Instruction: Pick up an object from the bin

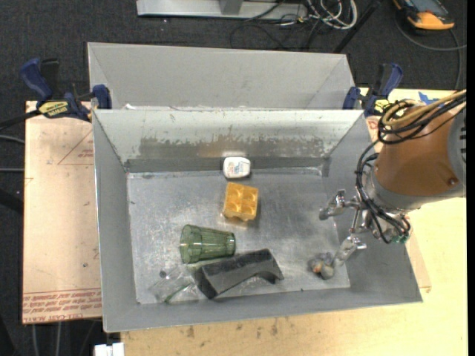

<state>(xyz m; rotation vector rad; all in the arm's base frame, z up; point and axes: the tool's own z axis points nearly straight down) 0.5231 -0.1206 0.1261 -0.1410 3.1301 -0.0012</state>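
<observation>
Starting at the lower left of the bin (pixel 111 199), a scrap of crumpled clear plastic (pixel 172 288) lies in the corner. It is probably feather-light and too limp and slippery to pinch reliably. Just right of it, a green ribbed cup (pixel 206 244) lies on its side, mouth toward the left. It looks stiff but round, so it would likely roll unless taken across the rim. Touching the cup from below is a dark grey angled block (pixel 239 271), the bulkiest piece here and probably too broad to span except at its thin end.

Toward the middle, a small white oval tag (pixel 237 167) sits against the back wall, awkward to reach. Below it, standing free, is a yellow dimpled block (pixel 240 202), which looks soft and sponge-like and should be forgiving across its flat sides.

Further right, well apart from all of these, a small grey-brown pebble-like lump (pixel 323 267) rests on bare floor near the lower right corner. It seems light and hard, so it would be best pinched across its middle. Its small size leaves little margin, and the sloping right wall close by may crowd one finger.

The gripper (pixel 338 232) hangs just above and right of that lump, its two fingers spread apart with nothing between them. No other thing blocks a descent there.
</observation>
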